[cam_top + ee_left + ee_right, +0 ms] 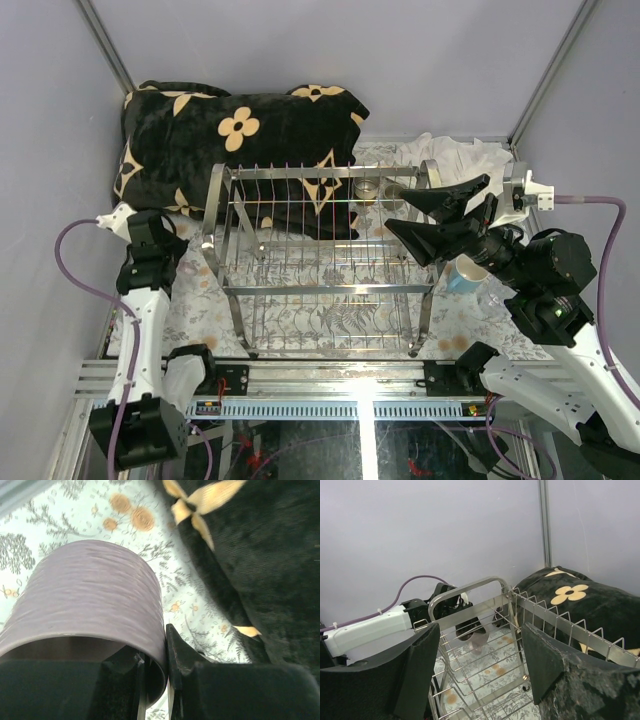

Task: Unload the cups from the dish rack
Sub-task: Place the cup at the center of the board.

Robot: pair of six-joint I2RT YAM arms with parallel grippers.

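Overhead: a floral-clothed counter (330,322) sits between lilac walls (300,60). A chrome wire dish rack (320,290) stands mid-counter, with a clear ribbed glass (368,189) at its far right end.

Left wrist: the left pincer (166,680) pinches a pink-mauve glazed mug (90,595) by its wall, beside a black plush cushion (270,565).

Right wrist: the right pincer (480,665) is spread before the rack's looped handle (470,587).

Dish rack (320,290) is shiny metal wire, mauve mug (95,595) faintly ridged, blanket (260,130) plush cloth.
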